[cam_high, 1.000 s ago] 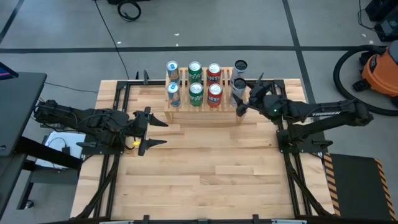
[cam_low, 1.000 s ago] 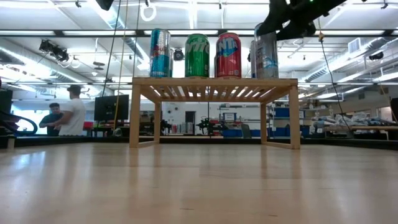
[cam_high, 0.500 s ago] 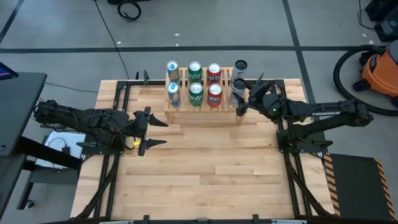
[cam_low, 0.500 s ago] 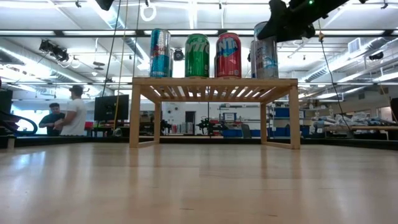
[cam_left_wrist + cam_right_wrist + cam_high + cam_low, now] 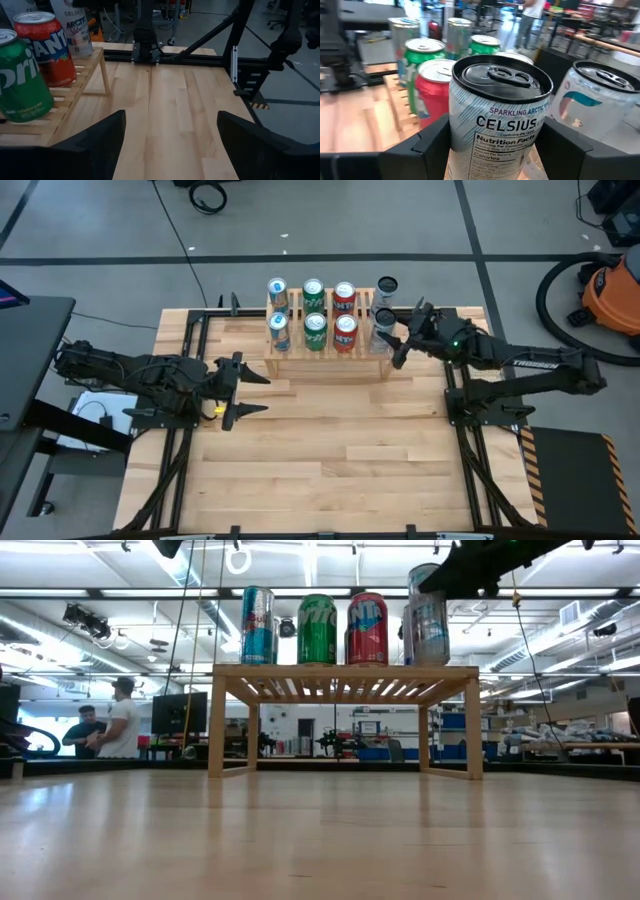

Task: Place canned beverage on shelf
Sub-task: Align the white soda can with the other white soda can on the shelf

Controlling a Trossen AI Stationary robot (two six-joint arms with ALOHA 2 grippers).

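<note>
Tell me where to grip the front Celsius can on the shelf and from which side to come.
Grip the front Celsius can around its straight cylindrical wall, roughly at mid-height, coming from the shelf's open right end, where the right gripper is. It stands upright, a Fanta can crowds its left, and another Celsius can stands behind it, so only the right and front sides look free.

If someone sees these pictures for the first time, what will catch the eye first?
Probably the row of bright cans on the wooden shelf at the table's far edge. Next, the right gripper beside the silver can at the shelf's right end. The left gripper waits open over bare table.
</note>
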